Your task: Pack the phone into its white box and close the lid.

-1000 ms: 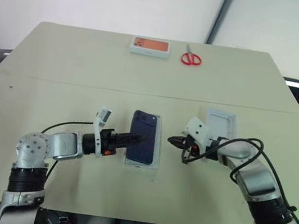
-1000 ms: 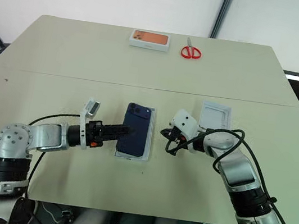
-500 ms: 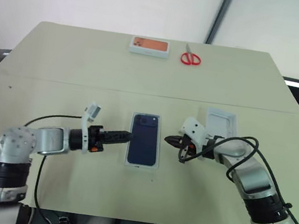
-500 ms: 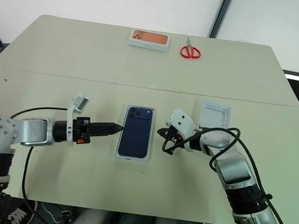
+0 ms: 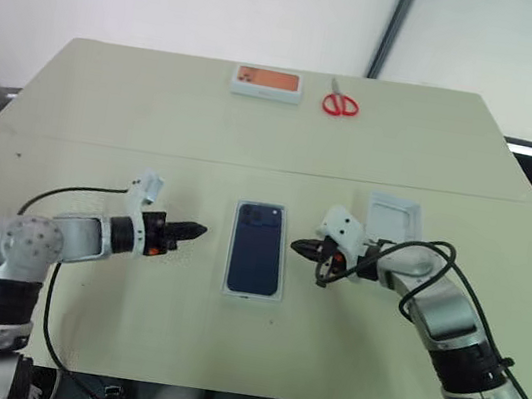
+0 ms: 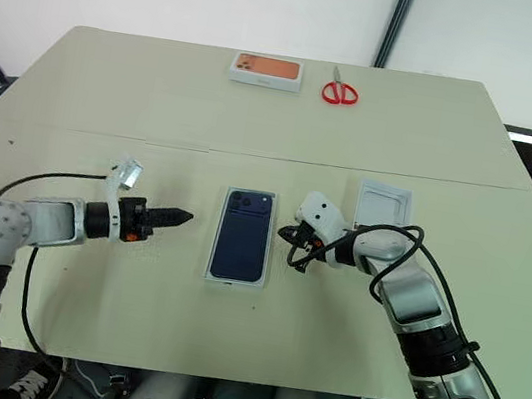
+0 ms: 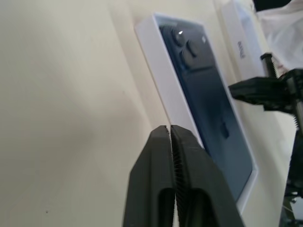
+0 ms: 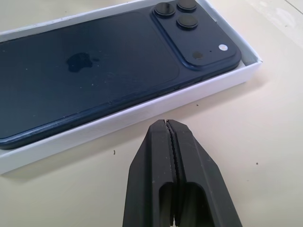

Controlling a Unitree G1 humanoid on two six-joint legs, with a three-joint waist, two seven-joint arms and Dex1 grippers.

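worktop (image 5: 157, 122), pale beige, rectangular, one seam across its width: 1.

dark navy-blue slim smartphone with glossy back (image 5: 257, 247): 1. lies camera side up, camera cluster at its 12 o'clock end, inside the shallow white rectangular box tray (image 5: 250, 293) at the worktop's centre; white rim shows on all sides of the phone.

shallow white moulded lid tray (image 5: 391, 220): 1. rests open side up at 2 o'clock from the phone, well apart from it, just beyond the right arm.

left gripper (image 5: 197, 231): 1. two black fingers pressed together, empty, at 9 o'clock from the box, near but apart.

right gripper (image 5: 299, 247): 1. two black fingers pressed together, empty, at 3 o'clock from the box, just beside its rim, not touching.

white flat box with orange top (image 5: 266, 82): 1, at 12 o'clock, far edge.

red-handled scissors (image 5: 340, 103): 1, beside it toward 1 o'clock.

risks, as judgement: lid is still off and lies open side up, so it must be turned over; a thin rim gives a closed-tip gripper little purchase and it could slip or drop. a skewed descent could jam on the box rim. either gripper nudging the light box would slide it and spoil alignment.
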